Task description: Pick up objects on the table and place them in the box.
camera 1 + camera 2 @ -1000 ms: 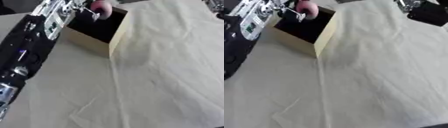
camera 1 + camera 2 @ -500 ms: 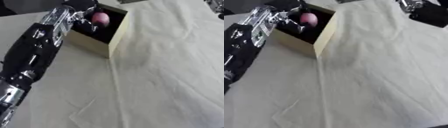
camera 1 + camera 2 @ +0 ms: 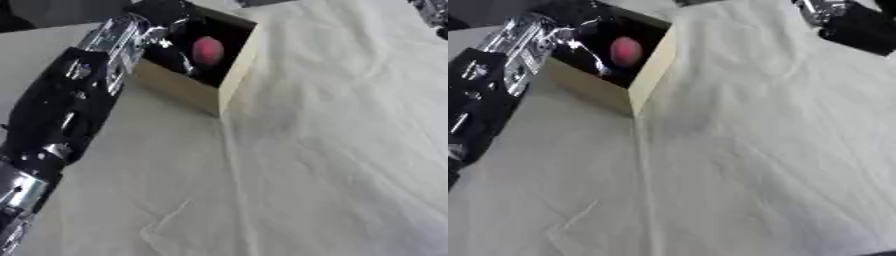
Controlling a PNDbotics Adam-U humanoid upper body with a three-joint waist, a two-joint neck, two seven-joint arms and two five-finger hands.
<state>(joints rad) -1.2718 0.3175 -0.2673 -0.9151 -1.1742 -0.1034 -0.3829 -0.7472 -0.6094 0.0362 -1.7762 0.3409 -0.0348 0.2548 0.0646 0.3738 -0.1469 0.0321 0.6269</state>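
You are reaching the left robot hand [image 3: 171,37] over the near-left rim of the box [image 3: 232,75], fingers dipping into its dark interior. A pink rounded object [image 3: 207,51] is sitting inside the box, just beside the fingers; whether they are touching it, or how far they are spread, cannot be told against the dark interior. The placing step appears to be finishing. The right robot hand [image 3: 824,11] is showing at the upper right corner, its fingers unreadable. The cloth-covered bench [image 3: 332,150] is showing no further objects in view. Next you are likely lifting the left robot hand straight up, clearing the box wall.
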